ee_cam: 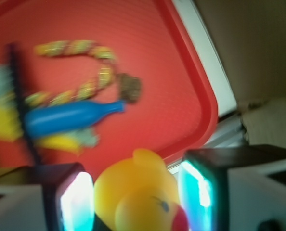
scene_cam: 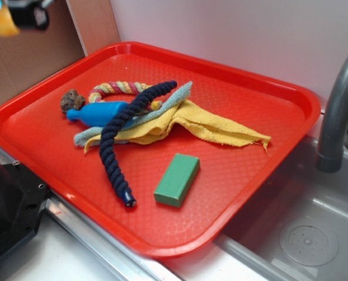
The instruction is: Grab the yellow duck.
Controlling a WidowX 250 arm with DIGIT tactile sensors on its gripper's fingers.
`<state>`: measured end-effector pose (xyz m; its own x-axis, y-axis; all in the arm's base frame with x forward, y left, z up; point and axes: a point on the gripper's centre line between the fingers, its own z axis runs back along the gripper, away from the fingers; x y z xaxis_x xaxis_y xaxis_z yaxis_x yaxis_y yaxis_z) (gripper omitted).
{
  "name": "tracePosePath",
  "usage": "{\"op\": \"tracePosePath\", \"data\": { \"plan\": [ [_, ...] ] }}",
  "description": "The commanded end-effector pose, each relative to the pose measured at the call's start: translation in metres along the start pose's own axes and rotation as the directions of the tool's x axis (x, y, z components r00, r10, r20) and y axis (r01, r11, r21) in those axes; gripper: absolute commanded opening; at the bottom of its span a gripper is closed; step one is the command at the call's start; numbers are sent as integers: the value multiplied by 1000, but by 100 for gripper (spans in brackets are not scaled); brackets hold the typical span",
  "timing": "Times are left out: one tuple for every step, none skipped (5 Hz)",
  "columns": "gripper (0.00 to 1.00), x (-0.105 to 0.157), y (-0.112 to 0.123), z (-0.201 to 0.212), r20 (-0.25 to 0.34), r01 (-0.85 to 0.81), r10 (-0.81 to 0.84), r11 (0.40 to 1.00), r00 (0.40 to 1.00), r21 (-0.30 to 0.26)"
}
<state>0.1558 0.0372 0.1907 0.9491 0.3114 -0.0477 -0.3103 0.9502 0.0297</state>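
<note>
The yellow duck [ee_cam: 133, 192], with an orange-red beak and a dark eye, sits between my two fingers in the wrist view. My gripper [ee_cam: 136, 195] is shut on it, with the lit pads [ee_cam: 78, 204] against its sides. In the exterior view the gripper [scene_cam: 7, 16] is high at the top left corner, above and outside the far left rim of the red tray [scene_cam: 262, 146]. The yellow duck [scene_cam: 4, 26] hangs from it, blurred, well clear of the tray.
On the tray lie a green block [scene_cam: 177, 179], a navy rope [scene_cam: 118, 137], a blue bottle-shaped toy [scene_cam: 98, 112], a striped rope [scene_cam: 118, 89], a brown lump [scene_cam: 72, 100] and a yellow cloth [scene_cam: 212, 126]. A grey faucet [scene_cam: 338, 111] and sink [scene_cam: 306, 234] stand to the right.
</note>
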Motion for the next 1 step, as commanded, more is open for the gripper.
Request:
{"op": "tracePosePath", "data": {
  "plan": [
    [0, -3, -23, 66, 67, 236, -233, 971, 970, -45]
  ]
}}
